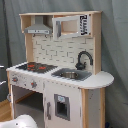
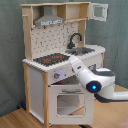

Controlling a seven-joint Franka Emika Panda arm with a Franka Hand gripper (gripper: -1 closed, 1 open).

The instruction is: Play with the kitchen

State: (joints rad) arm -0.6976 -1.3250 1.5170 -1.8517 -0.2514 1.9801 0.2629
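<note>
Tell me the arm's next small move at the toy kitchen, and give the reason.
Probably ease forward toward the knobs. In the second exterior view the arm reaches at the kitchen front panel just above the oven door, which looks open; its gripper is hidden, so contact is unclear.

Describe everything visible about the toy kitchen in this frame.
The kitchen stands upright on a wood floor before a grey curtain. It looks like white panels with light-wood edges. It has a black-red hob, black tap over the sink, grey hood, and windowed oven door. The robot arm reaches its front near the knobs.
</note>
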